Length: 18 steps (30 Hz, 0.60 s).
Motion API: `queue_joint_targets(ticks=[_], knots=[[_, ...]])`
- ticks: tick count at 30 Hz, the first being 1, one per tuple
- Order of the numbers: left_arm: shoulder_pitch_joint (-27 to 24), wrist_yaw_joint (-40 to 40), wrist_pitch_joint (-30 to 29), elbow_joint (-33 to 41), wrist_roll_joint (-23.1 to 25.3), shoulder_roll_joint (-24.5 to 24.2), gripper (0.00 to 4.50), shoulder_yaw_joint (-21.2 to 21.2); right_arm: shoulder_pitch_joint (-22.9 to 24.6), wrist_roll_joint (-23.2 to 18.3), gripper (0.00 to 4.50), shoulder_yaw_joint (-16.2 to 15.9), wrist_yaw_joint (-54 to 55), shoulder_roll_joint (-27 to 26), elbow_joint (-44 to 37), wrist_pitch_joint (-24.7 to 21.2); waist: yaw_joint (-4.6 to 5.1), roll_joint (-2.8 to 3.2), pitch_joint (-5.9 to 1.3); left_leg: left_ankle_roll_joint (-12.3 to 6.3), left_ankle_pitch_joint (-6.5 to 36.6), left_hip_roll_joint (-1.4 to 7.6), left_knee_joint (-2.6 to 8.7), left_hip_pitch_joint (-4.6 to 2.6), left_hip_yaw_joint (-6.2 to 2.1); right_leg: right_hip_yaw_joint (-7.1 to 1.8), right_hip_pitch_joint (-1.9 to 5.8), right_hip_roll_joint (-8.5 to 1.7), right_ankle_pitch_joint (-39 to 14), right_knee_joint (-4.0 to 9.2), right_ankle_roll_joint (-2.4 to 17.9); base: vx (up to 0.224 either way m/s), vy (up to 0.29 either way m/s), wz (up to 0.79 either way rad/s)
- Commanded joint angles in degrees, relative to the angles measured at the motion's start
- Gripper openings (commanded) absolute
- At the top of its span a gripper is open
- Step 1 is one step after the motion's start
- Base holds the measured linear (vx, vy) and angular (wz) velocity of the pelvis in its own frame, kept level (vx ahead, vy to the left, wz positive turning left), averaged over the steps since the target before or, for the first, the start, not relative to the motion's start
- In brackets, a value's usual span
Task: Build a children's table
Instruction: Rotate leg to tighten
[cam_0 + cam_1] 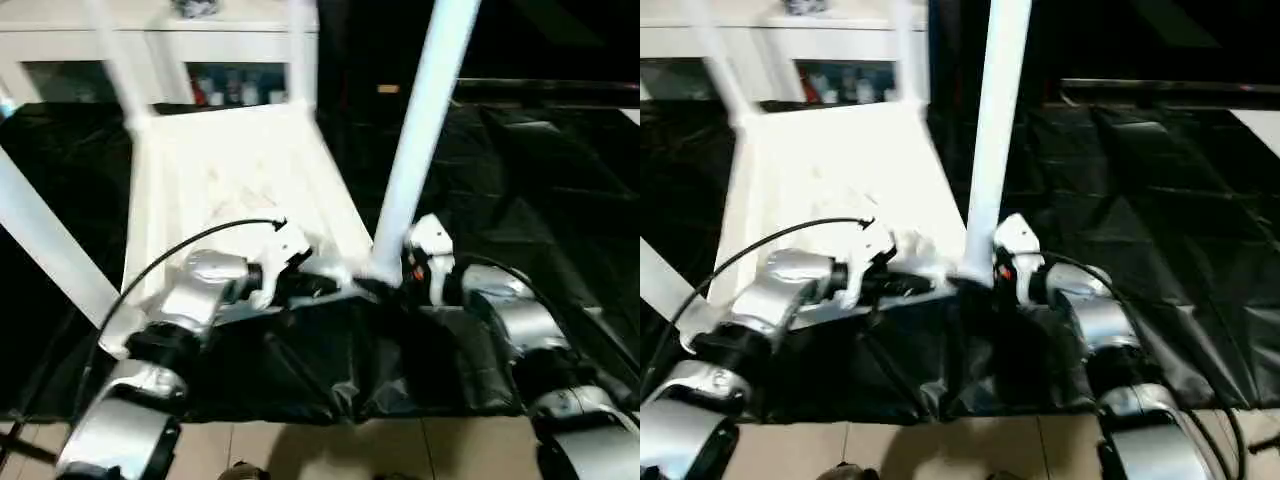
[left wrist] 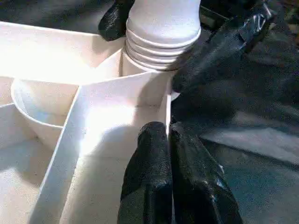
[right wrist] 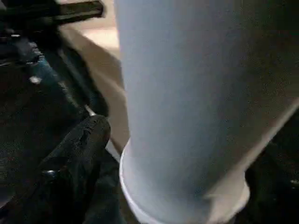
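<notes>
The children's table lies upside down on black sheeting, its white ribbed underside (image 1: 230,170) facing up. Three legs rise from it: two at the far corners (image 1: 115,60) (image 1: 300,50) and one slanting at the near left (image 1: 50,250). A fourth leg (image 1: 420,130) stands in the near right corner socket, its ribbed end (image 2: 161,42) seated there. My right gripper (image 1: 395,275) is open at that leg's base, one finger (image 3: 77,154) a little apart from the tube. My left gripper (image 2: 168,133) is shut on the table top's thin rim wall right beside that socket.
A white cabinet (image 1: 150,40) with glass doors stands behind the table. Black sheeting (image 1: 520,170) covers the ground to the right and front, crumpled near my arms. Tiled floor (image 1: 330,450) shows at the near edge. A black cable (image 1: 180,250) arcs over my left forearm.
</notes>
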State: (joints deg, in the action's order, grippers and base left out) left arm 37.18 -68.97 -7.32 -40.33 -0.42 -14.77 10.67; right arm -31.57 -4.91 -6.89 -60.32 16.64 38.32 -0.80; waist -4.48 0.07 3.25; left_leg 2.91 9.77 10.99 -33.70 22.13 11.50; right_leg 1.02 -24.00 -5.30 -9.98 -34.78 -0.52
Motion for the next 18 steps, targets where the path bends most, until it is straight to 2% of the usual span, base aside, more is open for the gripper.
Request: queue_joint_targets(ticks=[1, 3, 8, 11, 13, 15, 16, 18], knots=[[0.10, -2.65, 1.91, 2.21, -3.74, 1.05, 0.00, 0.05, 0.20, -0.90, 4.01, -2.22, -3.56, -0.25, -1.90, 1.14, -0.02, -0.39, -3.75, -2.84, 15.39, 2.10, 4.19, -1.15, -0.63, -1.01, 2.49, -2.16, -12.79, 4.12, 14.26, 0.000, 0.000, 0.00], [-0.02, -3.44, 1.70, 2.28, -3.83, 0.69, 0.00, -0.01, 0.29, -1.19, 4.01, -2.45, -5.04, 0.11, -2.34, 0.39, -0.08, -0.68, -3.75, -2.61, 15.66, 2.04, 4.16, -1.19, -0.59, -1.06, 2.52, -2.17, -13.56, 4.21, 14.00, 0.000, 0.000, 0.00], [-0.76, -6.28, 0.59, 3.74, -4.35, -0.43, 0.00, 0.23, 1.13, -1.95, 3.57, -3.62, -9.69, 1.43, -4.57, -1.33, -0.73, -0.60, -3.90, -3.10, 13.65, 2.11, 4.04, -1.21, -0.59, -1.06, 2.59, -2.15, -11.40, 3.84, 14.08, 0.000, 0.000, 0.00], [-1.08, -8.03, -0.23, 4.36, -4.65, -1.10, 0.00, 0.52, 1.32, -2.33, 3.40, -3.76, -10.94, 1.78, -5.14, -1.93, -0.70, -0.55, -3.88, -3.56, 12.92, 2.06, 3.95, -1.10, -0.51, -1.03, 2.56, -2.13, -10.23, 3.77, 14.68, 0.000, 0.000, 0.00], [-1.25, -8.85, -0.30, 4.44, -4.51, -1.54, 0.00, 0.65, 1.33, -2.37, 3.15, -3.78, -11.23, 1.84, -5.11, -1.73, -0.72, -0.52, -3.81, -3.24, 13.65, 2.10, 4.08, -1.14, -0.56, -1.02, 2.54, -2.20, -11.68, 3.88, 14.42, 0.000, 0.000, 0.00], [-1.27, -8.94, -0.32, 4.44, -4.48, -1.58, 0.00, 0.66, 1.35, -2.34, 3.09, -3.78, -11.27, 1.84, -5.09, -1.67, -0.68, -0.56, -3.78, -2.94, 14.18, 2.08, 4.10, -1.18, -0.57, -1.03, 2.49, -2.19, -12.60, 3.96, 14.23, 0.000, 0.000, 0.00], [-1.41, -9.30, -0.46, 4.55, -4.42, -1.75, 0.00, 0.69, 1.59, -2.23, 2.88, -3.98, -11.45, 1.82, -5.28, -1.60, -0.65, -0.57, -3.77, -2.56, 14.61, 2.11, 4.16, -1.21, -0.60, -1.06, 2.46, -2.23, -13.37, 4.02, 14.03, 0.000, 0.000, 0.00], [-1.51, -9.36, -0.56, 4.74, -4.41, -1.84, 0.00, 0.74, 2.00, -2.22, 2.82, -4.25, -11.52, 1.67, -5.75, -1.86, -0.70, -0.64, -3.81, -2.45, 14.48, 2.07, 4.13, -1.19, -0.62, -1.11, 2.53, -2.27, -13.46, 4.03, 13.71, 0.000, 0.000, 0.00]])
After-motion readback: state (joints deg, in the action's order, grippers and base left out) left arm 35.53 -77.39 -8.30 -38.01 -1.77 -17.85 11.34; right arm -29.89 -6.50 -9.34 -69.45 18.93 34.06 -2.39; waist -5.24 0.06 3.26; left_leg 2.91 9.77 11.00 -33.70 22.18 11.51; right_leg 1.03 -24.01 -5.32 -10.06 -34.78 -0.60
